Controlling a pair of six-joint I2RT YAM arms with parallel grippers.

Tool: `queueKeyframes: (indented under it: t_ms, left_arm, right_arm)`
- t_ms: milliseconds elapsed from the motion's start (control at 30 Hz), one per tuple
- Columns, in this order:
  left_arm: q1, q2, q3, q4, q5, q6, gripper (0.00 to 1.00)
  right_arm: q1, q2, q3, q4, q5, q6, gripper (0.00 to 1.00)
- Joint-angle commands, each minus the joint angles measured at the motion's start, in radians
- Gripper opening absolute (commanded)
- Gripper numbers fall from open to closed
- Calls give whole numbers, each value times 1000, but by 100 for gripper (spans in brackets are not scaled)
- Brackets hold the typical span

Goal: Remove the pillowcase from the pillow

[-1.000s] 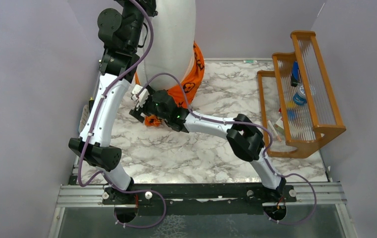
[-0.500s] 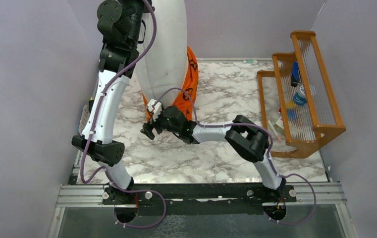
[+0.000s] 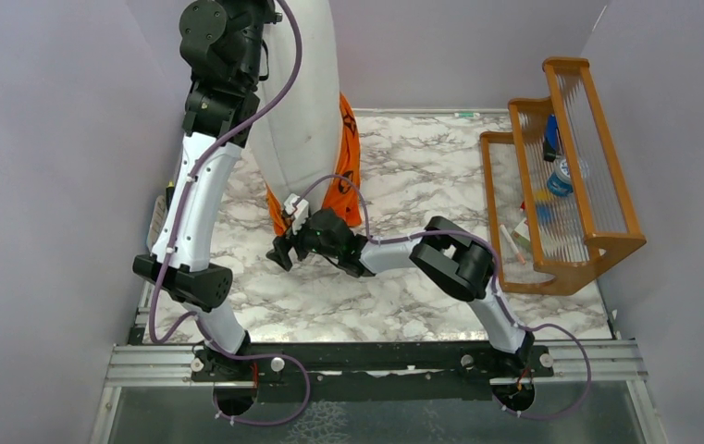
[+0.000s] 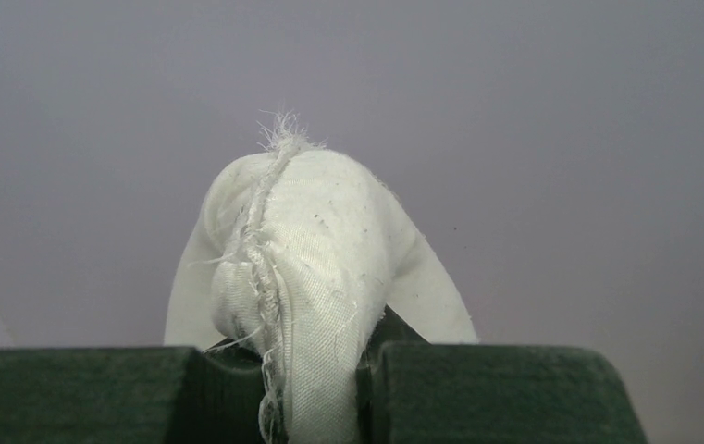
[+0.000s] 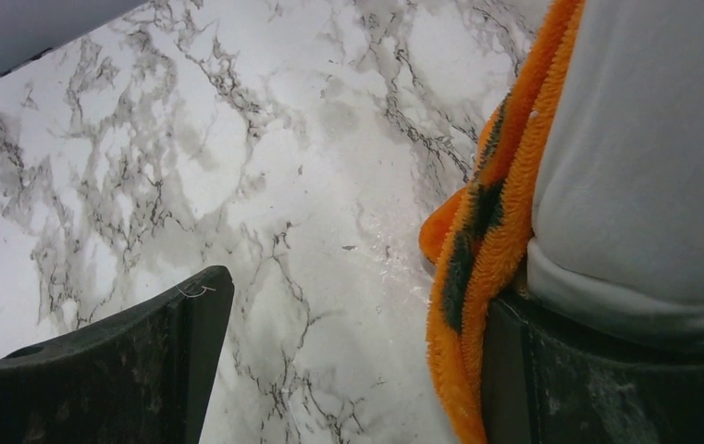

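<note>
The white pillow (image 3: pixel 302 102) hangs upright from my left gripper (image 3: pixel 269 11) at the top of the overhead view. In the left wrist view that gripper (image 4: pixel 315 370) is shut on a frayed corner seam of the pillow (image 4: pixel 320 240). The orange pillowcase (image 3: pixel 346 166) with black motifs is bunched round the pillow's lower end, just above the table. My right gripper (image 3: pixel 285 242) is open low beside that end. In the right wrist view (image 5: pixel 357 296) the jaws stand wide apart over marble. The orange edge (image 5: pixel 477 240) lies against the right finger, with the pillow (image 5: pixel 644 139) above it.
The marble table (image 3: pixel 422 166) has grey walls at the back and on both sides. A wooden rack (image 3: pixel 561 176) holding small items stands at the right edge. The right arm's elbow (image 3: pixel 459 259) sits mid-table.
The hanging pillow has swung left and looks narrower. My right gripper has moved toward the near edge along the pillow's lower end and now sits just below the orange fabric.
</note>
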Motion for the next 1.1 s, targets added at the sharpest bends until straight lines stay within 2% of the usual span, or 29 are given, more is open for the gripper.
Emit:
queueKeyframes:
  t_ms: [0,267,400,500,600,767,900,1067]
  left_arm:
    - [2,-214,143,527,-8,81,0]
    - [2,-265,121,523,-11,117,0]
    - [1,-284,79,522,-8,119,0]
    - [1,-283,61,518,-3,116,0]
    - [1,-293,23,510,31,107,0]
    - [2,-347,-135,520,72,149,0]
    - [1,-354,-204,503,164,160,0]
    - [2,-345,-253,460,284,124,0]
  right_arm:
    - [24,117,-77,-261,32,151,91]
    - [23,146,-61,-296,99,139,91]
    - [24,86,-84,-288,105,113,91]
    - [24,-18,-124,-283,110,92,91]
    - [24,-186,-199,-219,66,69,91]
    - [24,-423,-241,-156,-70,42,95]
    - [24,-566,-227,-111,-164,52,100]
    - [24,-681,-220,1,-212,106,100]
